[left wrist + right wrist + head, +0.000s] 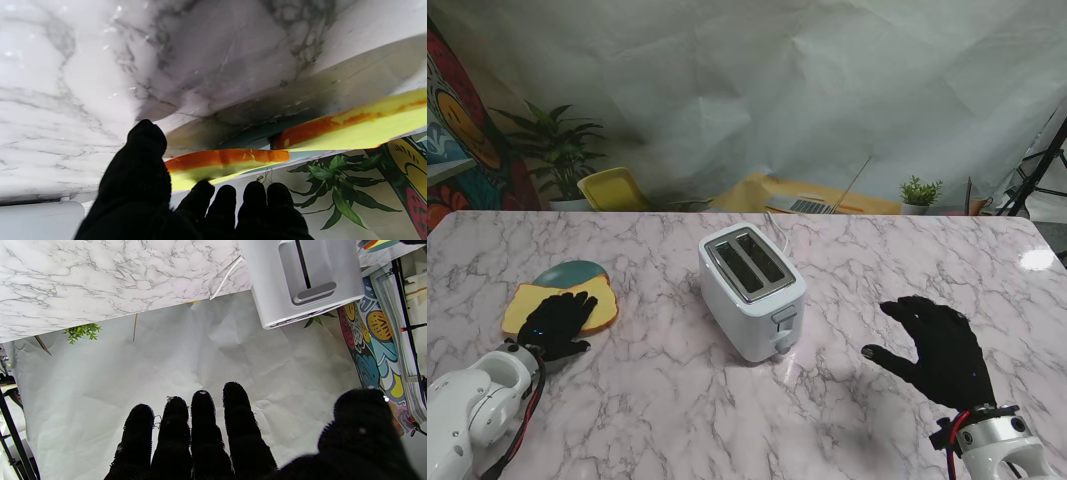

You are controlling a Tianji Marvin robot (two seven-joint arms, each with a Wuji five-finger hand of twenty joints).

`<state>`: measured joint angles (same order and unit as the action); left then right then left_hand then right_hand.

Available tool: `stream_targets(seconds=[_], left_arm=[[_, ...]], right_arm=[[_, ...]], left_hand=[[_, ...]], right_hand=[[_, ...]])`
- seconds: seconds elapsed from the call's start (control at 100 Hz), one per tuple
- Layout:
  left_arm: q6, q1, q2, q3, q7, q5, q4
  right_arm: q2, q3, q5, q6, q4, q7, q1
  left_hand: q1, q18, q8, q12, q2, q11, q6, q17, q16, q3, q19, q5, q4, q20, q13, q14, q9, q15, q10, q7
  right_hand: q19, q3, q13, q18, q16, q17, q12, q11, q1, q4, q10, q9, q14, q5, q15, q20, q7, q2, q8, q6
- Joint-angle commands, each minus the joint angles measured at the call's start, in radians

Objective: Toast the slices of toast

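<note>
White-bodied toaster stands mid-table on the marble table; its long axis runs from nearer me on the right to farther on the left, 2 slots up, lever toward me. Toast slices lie at the left partly on a teal plate, partly hidden. Left hand rests over them; fingers reach open over the slices, grip not discernible. Right hand hovers with fingers spread, holding nothing.
</note>
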<state>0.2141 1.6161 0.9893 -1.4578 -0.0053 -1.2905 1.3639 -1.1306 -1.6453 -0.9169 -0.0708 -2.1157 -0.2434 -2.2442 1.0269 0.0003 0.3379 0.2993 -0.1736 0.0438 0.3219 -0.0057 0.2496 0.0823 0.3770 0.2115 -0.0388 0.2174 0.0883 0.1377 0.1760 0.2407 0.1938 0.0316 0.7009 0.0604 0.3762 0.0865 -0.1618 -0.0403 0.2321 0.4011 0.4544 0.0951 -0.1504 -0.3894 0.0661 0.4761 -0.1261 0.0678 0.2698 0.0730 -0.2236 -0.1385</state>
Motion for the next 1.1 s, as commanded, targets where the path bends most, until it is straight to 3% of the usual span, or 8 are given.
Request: stream_targets(seconds=[0.0, 0.1, 0.37, 0.5, 0.6, 0.73, 0.8, 1.09], left_arm=[[0.008, -0.014, -0.002, 0.01, -0.004, 0.009, -0.017], [0.017, -0.033, -0.003, 0.026, 0.007, 0.017, -0.04], [0.025, -0.075, -0.008, 0.065, 0.024, 0.021, -0.089], [0.027, -0.087, -0.009, 0.079, 0.042, 0.021, -0.104], [0.031, -0.098, -0.009, 0.09, 0.066, 0.026, -0.121], [0.033, -0.101, -0.006, 0.092, 0.089, 0.038, -0.128], [0.035, -0.097, -0.005, 0.086, 0.099, 0.038, -0.124], [0.042, -0.085, -0.001, 0.063, 0.124, 0.041, -0.11]], right_arm=[[-0.002, 0.003, 0.001, 0.002, -0.001, 0.0, -0.005], [-0.002, 0.004, 0.003, 0.004, -0.001, -0.004, -0.005], [-0.003, 0.009, 0.007, 0.003, 0.002, -0.007, -0.001], [-0.003, 0.01, 0.006, 0.003, 0.003, -0.011, 0.0], [-0.004, 0.011, 0.007, 0.004, 0.004, -0.015, 0.001], [-0.004, 0.013, 0.007, 0.006, 0.005, -0.019, 0.002], [-0.004, 0.013, 0.006, 0.006, 0.006, -0.019, 0.003], [-0.004, 0.014, 0.004, 0.008, 0.008, -0.021, 0.005]], left_hand=[[0.06, -0.052, 0.012, 0.018, -0.051, 0.044, -0.004, -0.007, 0.012, 0.062, 0.066, 0.026, 0.033, 0.034, 0.016, 0.008, 0.015, 0.048, -0.002, 0.021], [0.07, -0.058, 0.009, 0.022, -0.067, 0.121, -0.013, -0.01, 0.014, 0.12, 0.117, 0.032, 0.028, 0.052, 0.022, 0.004, -0.006, 0.085, -0.013, 0.031], [0.108, -0.062, 0.007, 0.001, -0.065, 0.179, -0.034, 0.002, 0.027, 0.157, 0.169, 0.057, 0.022, 0.073, 0.046, -0.002, 0.013, 0.118, -0.027, 0.061], [0.18, -0.07, 0.013, 0.002, -0.016, 0.242, -0.071, 0.031, 0.042, 0.147, 0.228, 0.092, 0.02, 0.098, 0.105, -0.018, 0.059, 0.14, -0.057, 0.135], [0.261, -0.08, 0.016, 0.001, 0.057, 0.269, -0.114, 0.062, 0.056, 0.082, 0.265, 0.115, 0.024, 0.112, 0.164, -0.035, 0.121, 0.147, -0.089, 0.247], [0.264, -0.09, 0.026, 0.005, 0.119, 0.297, -0.164, 0.091, 0.066, 0.115, 0.288, 0.143, 0.02, 0.122, 0.22, -0.054, 0.191, 0.156, -0.125, 0.387], [0.264, -0.094, 0.02, 0.006, 0.116, 0.309, -0.192, 0.1, 0.072, 0.152, 0.299, 0.157, -0.003, 0.127, 0.244, -0.062, 0.224, 0.156, -0.144, 0.459], [0.264, -0.101, 0.027, 0.003, 0.179, 0.324, -0.239, 0.123, 0.075, 0.119, 0.315, 0.198, -0.027, 0.133, 0.289, -0.074, 0.283, 0.159, -0.171, 0.537]], right_hand=[[-0.006, -0.031, 0.009, -0.001, 0.026, 0.004, -0.004, -0.026, 0.029, -0.028, -0.005, -0.012, 0.001, 0.014, -0.002, 0.008, 0.001, -0.049, 0.02, 0.008], [-0.006, -0.039, 0.011, -0.001, 0.026, 0.002, -0.004, -0.026, 0.033, -0.029, -0.004, -0.015, 0.001, 0.017, -0.002, 0.008, 0.002, -0.054, 0.021, 0.008], [-0.006, -0.066, 0.016, 0.0, 0.026, -0.001, -0.004, -0.027, 0.051, -0.032, -0.003, -0.022, 0.0, 0.022, -0.001, 0.008, 0.004, -0.068, 0.026, 0.009], [-0.006, -0.074, 0.019, 0.0, 0.026, -0.003, -0.003, -0.026, 0.056, -0.032, 0.0, -0.026, -0.002, 0.026, -0.002, 0.009, 0.006, -0.074, 0.027, 0.009], [-0.005, -0.077, 0.022, -0.001, 0.026, -0.003, -0.003, -0.027, 0.06, -0.033, 0.0, -0.028, -0.002, 0.029, -0.002, 0.009, 0.007, -0.076, 0.029, 0.01], [-0.006, -0.08, 0.024, -0.001, 0.026, -0.004, -0.003, -0.027, 0.064, -0.033, 0.002, -0.032, -0.003, 0.03, -0.001, 0.009, 0.008, -0.078, 0.031, 0.011], [-0.005, -0.081, 0.024, -0.001, 0.026, -0.005, -0.003, -0.027, 0.066, -0.033, 0.0, -0.033, -0.003, 0.03, -0.001, 0.009, 0.008, -0.08, 0.032, 0.011], [-0.005, -0.084, 0.026, -0.002, 0.027, -0.007, -0.003, -0.028, 0.071, -0.033, 0.0, -0.033, -0.003, 0.03, 0.0, 0.01, 0.01, -0.081, 0.036, 0.009]])
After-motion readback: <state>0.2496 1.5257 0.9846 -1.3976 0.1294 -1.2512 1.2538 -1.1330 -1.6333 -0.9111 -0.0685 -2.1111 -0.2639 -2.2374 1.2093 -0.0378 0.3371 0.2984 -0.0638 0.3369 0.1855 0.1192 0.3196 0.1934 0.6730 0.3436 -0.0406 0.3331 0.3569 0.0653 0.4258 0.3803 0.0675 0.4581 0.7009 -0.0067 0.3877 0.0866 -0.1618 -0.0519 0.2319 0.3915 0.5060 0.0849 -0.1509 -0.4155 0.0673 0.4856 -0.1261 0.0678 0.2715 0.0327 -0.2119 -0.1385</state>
